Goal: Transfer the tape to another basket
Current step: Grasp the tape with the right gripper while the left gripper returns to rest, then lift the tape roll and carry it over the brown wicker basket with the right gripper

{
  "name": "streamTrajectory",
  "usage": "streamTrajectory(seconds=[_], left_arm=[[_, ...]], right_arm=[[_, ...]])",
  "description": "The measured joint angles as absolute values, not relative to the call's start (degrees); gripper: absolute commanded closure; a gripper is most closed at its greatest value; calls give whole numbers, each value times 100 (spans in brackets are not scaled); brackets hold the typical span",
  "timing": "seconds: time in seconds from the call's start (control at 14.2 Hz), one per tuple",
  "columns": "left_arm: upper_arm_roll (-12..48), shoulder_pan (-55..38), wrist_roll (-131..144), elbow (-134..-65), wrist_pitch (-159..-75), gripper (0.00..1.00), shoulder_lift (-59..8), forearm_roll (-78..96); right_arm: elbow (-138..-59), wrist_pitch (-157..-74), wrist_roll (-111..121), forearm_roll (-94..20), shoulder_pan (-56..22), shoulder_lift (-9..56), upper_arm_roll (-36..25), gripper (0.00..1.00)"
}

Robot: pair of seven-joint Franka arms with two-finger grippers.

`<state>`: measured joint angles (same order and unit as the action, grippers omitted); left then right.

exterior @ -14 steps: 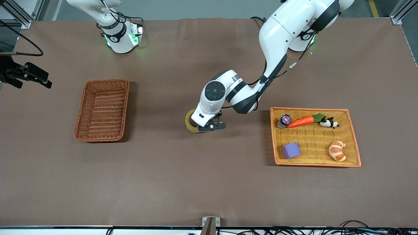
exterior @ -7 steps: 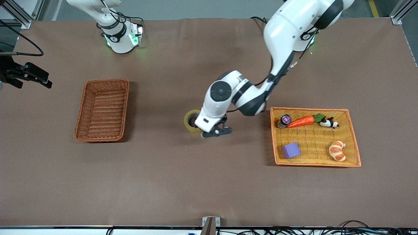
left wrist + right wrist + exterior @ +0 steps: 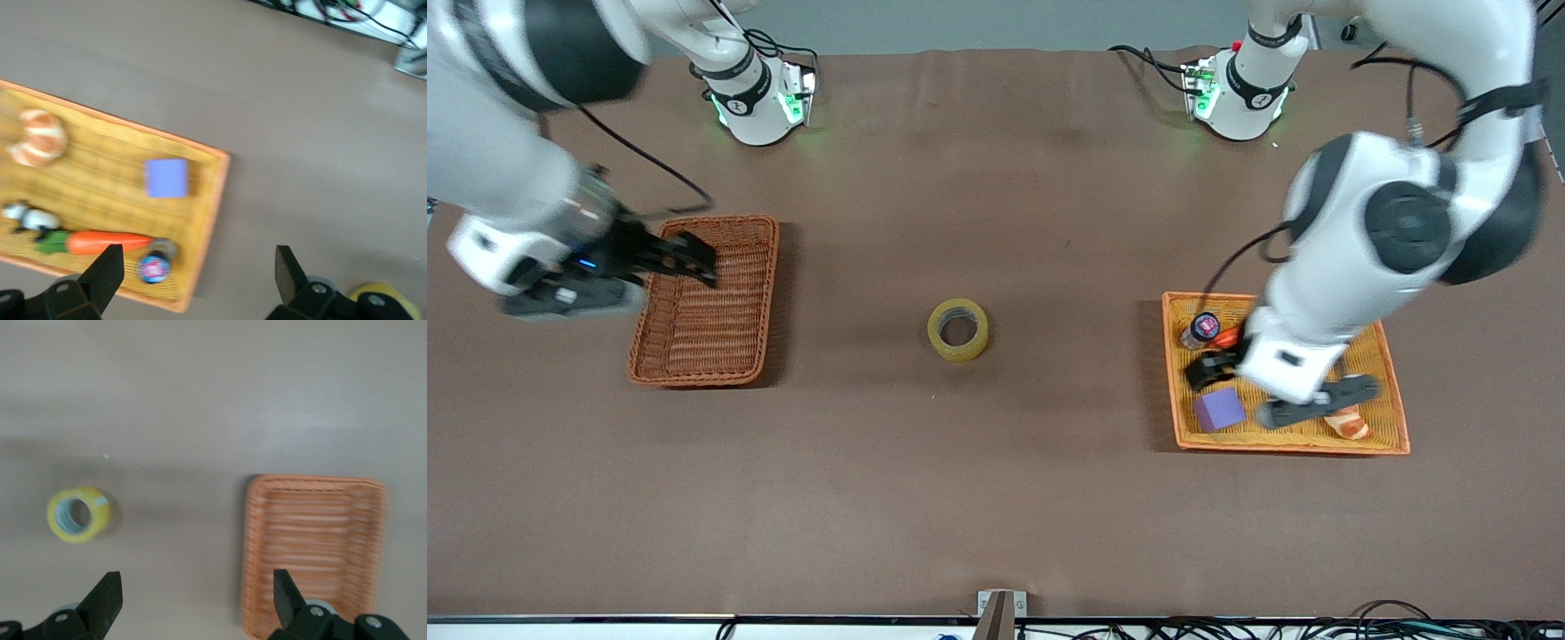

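Note:
The tape, a yellowish roll, lies flat on the bare brown table, about midway between the two baskets. It also shows in the right wrist view and at the edge of the left wrist view. The reddish-brown wicker basket stands empty toward the right arm's end; it also shows in the right wrist view. My right gripper is open and empty over that basket's edge. My left gripper is open and empty over the yellow basket.
The yellow basket holds a dark round-lidded jar, a purple cube, a croissant, a carrot and a small panda figure. My left arm hides part of them in the front view.
My left gripper has let go of the tape and swung away to over the yellow basket. The tape stays on the table. My right arm has come in over the wicker basket.

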<state>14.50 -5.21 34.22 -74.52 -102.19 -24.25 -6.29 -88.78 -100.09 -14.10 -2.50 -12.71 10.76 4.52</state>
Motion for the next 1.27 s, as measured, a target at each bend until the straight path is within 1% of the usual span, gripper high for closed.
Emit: streamTrajectory(seconds=[0.28, 0.49, 0.56, 0.63, 0.77, 0.85, 1.06, 1.27], left_arm=[[1485, 318, 2126, -7687, -9770, 0, -1839, -631], [1450, 625, 1334, -7836, -9360, 0, -1277, -622], [1322, 551, 1160, -7955, -9269, 0, -1049, -603], [1066, 356, 1042, -8131, -9203, 0, -799, -542], [503, -45, 891, -8503, -9012, 0, -318, -375], [359, -100, 767, -8619, -8886, 0, -139, -314], [231, -91, 464, -8712, -8758, 0, 95, -299], [233, -98, 464, -8712, -8661, 0, 121, -299]], right_arm=[[-9088, -10987, -2497, -204, -2081, 1925, 614, 0], [-9468, -12030, -3118, -6, -2579, 2542, 616, 0], [-9618, -12410, -3301, 63, -2723, 2733, 616, 0], [-9748, -12729, -3451, 129, -2863, 2903, 616, 0], [-9913, -13115, -3575, 194, -3101, 3145, 616, 0], [-9982, -13287, -3590, 232, -3191, 3230, 615, 0], [-10276, -13825, -3600, 412, -3331, 3405, 614, 0], [-10425, -13930, -3646, 715, -3336, 3497, 602, 1]])
